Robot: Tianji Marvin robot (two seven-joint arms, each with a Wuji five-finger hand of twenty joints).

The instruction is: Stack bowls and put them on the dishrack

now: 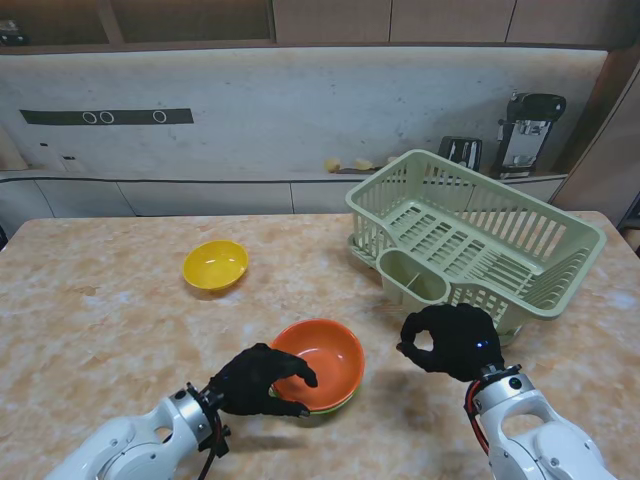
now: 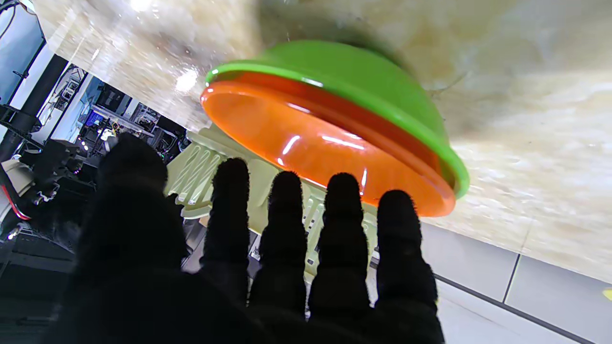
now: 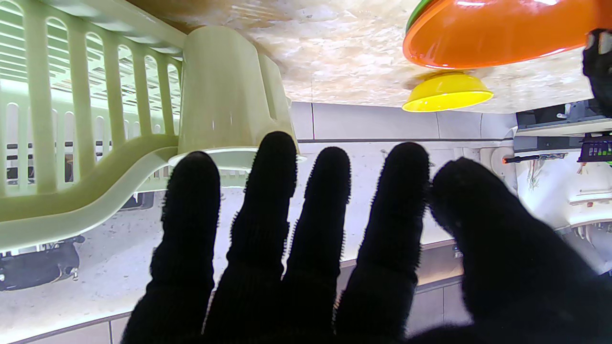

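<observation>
surface: marbled beige counter (image 1: 100,320) in a kitchen, pale backsplash behind; you work over its near half.
left fingers: your left hand (image 1: 258,382) sits at the near-left rim of the stack. in the stand view the thumb and fingers (image 1: 300,376) curl round the rim and look to touch it, but the wrist view shows the fingers (image 2: 343,200) straight with a gap to the bowl, so it does not have a real hold.
right fingers: your right hand (image 1: 450,340) hovers between the stack and the rack with nothing in it; fingers (image 3: 267,162) spread and loosely curled, thumb near the index tip.
stacked so far: the orange bowl (image 1: 322,358) is nested in the green bowl (image 2: 363,81), which shows only as a thin edge under it in the stand view. both stand on the counter close to you.
left to stack: the yellow bowl (image 1: 215,265) stands alone, farther from you and to the left, well apart from the pair.
dishrack: the pale green dishrack (image 1: 560,225) is at the right, farther from you, its cutlery cup (image 1: 415,275) on the corner facing the stack; no bowl in it.
progress: by your reckoning roughly a third done. one nesting is made; the yellow bowl has yet to join, and the whole stack has yet to be carried to the rack.
</observation>
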